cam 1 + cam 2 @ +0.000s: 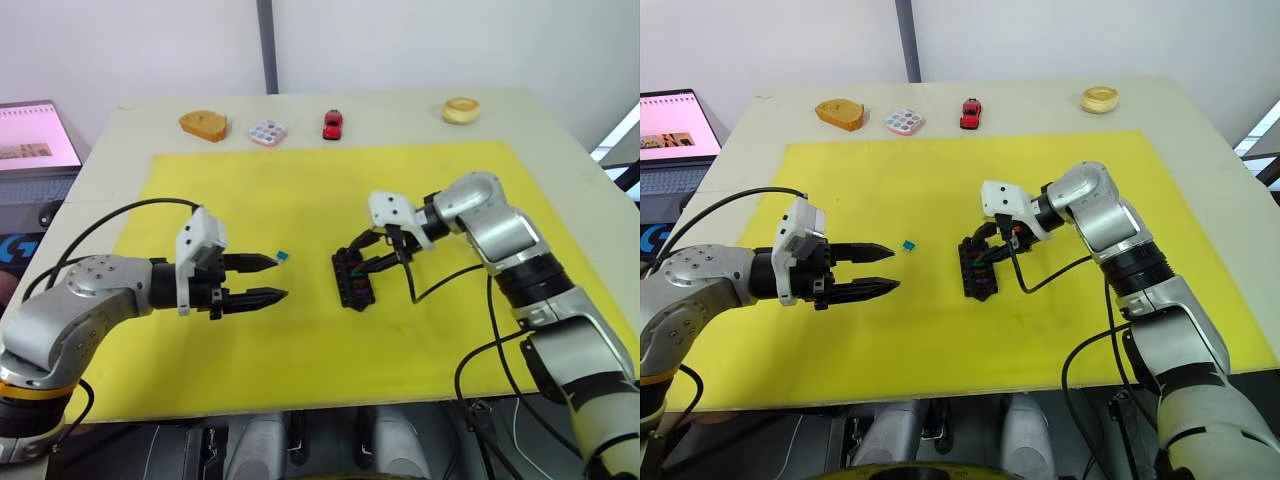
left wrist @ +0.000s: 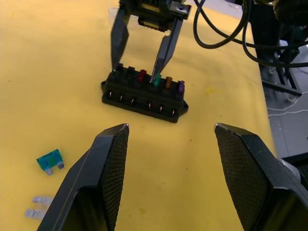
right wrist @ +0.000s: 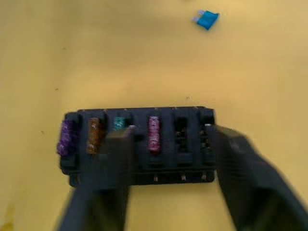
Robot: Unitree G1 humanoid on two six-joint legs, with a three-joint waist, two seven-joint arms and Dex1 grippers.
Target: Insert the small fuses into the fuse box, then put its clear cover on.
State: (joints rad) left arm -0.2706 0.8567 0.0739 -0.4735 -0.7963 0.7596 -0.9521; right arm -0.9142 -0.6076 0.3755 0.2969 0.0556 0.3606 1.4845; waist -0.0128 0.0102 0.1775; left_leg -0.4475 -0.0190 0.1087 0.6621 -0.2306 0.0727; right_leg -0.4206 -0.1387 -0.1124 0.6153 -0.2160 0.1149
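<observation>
Yellow mat (image 1: 300,330) carries the fuse box. My right gripper (image 1: 372,256) hangs over the fuse box (image 1: 352,279), fingers spread, tips touching its top. My left gripper (image 1: 268,279), on the left, is spread and empty. Four small fuses (image 3: 154,134) are seated; one teal fuse (image 1: 908,244) lies between my grippers.

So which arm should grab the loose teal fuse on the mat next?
Left. Its open tool hangs just beside the teal fuse, while the right tool is open over the fuse box, farther from that fuse.
</observation>
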